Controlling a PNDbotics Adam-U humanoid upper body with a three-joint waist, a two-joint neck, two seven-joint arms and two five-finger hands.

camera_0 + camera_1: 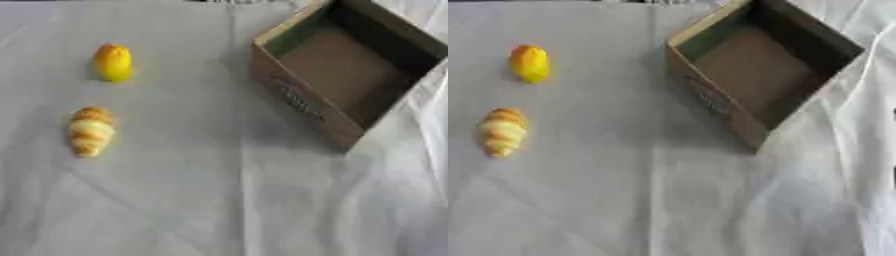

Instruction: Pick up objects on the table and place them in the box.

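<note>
Neither hand showed in either view. On the white cloth (pixel 219 200), a yellow object (pixel 112 62) and a croissant-shaped item (pixel 90 131) lay left, well apart from the open cardboard box (pixel 306 107), whose far corner was cut off.

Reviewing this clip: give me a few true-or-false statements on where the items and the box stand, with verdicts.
1. The brown cardboard box holds nothing. True.
2. The yellow oval fruit-like object lies inside the box. False: it lies on the white cloth, left of the box.
3. The striped croissant-shaped pastry lies nearer the camera than the yellow object. True.
4. A robot hand grips the pastry. False: no hand shows in either view.
</note>
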